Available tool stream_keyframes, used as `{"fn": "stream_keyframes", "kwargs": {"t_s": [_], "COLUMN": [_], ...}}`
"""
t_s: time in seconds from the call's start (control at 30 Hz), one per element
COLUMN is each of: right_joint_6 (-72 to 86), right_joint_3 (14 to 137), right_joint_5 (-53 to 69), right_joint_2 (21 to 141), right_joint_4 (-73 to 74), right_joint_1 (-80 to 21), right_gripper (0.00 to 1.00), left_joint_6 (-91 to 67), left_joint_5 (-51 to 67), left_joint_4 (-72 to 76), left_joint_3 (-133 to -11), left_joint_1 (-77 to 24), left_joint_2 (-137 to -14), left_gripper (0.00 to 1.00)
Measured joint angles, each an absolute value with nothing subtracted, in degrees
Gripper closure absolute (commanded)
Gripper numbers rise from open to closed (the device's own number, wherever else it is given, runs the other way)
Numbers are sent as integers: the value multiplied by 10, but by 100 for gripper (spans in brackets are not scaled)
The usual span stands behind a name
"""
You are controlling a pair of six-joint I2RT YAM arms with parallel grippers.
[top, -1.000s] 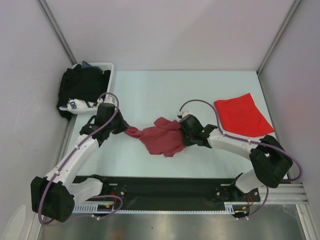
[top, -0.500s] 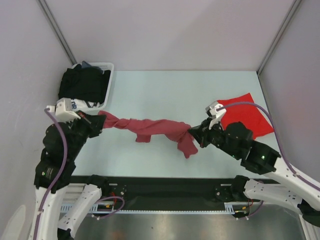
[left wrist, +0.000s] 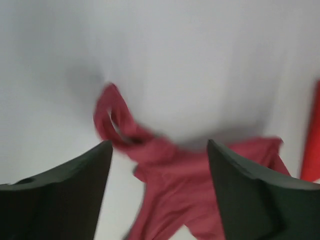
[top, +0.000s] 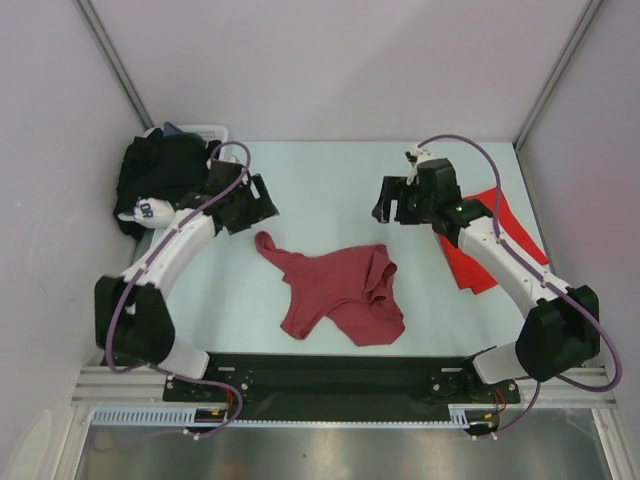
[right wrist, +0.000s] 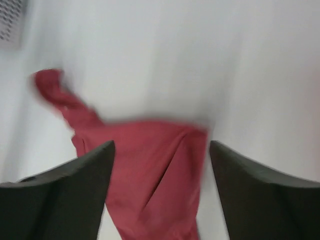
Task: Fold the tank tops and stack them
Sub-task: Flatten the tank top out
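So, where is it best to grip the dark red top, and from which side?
Probably the strap loop at the far-left end of the dark red top, from above with the open left gripper: it sticks out from the crumpled body, and that gripper is nearest.

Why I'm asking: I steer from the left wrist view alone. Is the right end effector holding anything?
Observer: No. The right end effector is open with nothing in it; the maroon tank top lies crumpled on the table.
Operator: And that red sliver at my right edge?
Observer: That's the bright red tank top, lying flat at the table's right side, partly under the right arm.
Operator: Anything off to my left?
Observer: A white basket in the far left corner, heaped with black garments.
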State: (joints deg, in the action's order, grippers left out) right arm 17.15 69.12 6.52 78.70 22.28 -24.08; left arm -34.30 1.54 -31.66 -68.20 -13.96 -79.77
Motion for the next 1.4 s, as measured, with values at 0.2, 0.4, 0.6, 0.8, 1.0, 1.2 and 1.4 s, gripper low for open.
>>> {"fn": "stream_keyframes", "kwargs": {"t_s": [0.2, 0.4, 0.6, 0.8, 1.0, 1.2, 1.4], "right_joint_6": [183, 200, 264, 338, 363, 365, 364], "right_joint_3": [621, 532, 407, 330, 330, 327, 327], "right_joint_5": [81, 83, 17, -42, -60, -53, -40], "right_joint_2": [761, 679, 600, 421, 418, 418, 418], "right_joint_4": [253, 251, 255, 249, 249, 250, 250], "right_joint_1": [-269, -293, -320, -266, -237, -233, -227], "right_gripper": [29, 30, 37, 54, 56, 54, 53], "left_joint_6": [-335, -309, -269, -258, -237, -213, -201], "left_joint_5": [-5, -14, 0, 2, -22, -35, -71], "left_joint_4": [-323, -300, -235, -194, -183, -181, -195], "left_joint_3": [-647, -621, -570, -570, -595, -654, -704], "left_joint_1": [-158, -252, -416, -488, -583, -615, -627], "left_joint_2": [-833, -722, -687, -786, -898, -1001, -1061], "left_gripper": [2, 5, 17, 32, 56, 56, 58]}}
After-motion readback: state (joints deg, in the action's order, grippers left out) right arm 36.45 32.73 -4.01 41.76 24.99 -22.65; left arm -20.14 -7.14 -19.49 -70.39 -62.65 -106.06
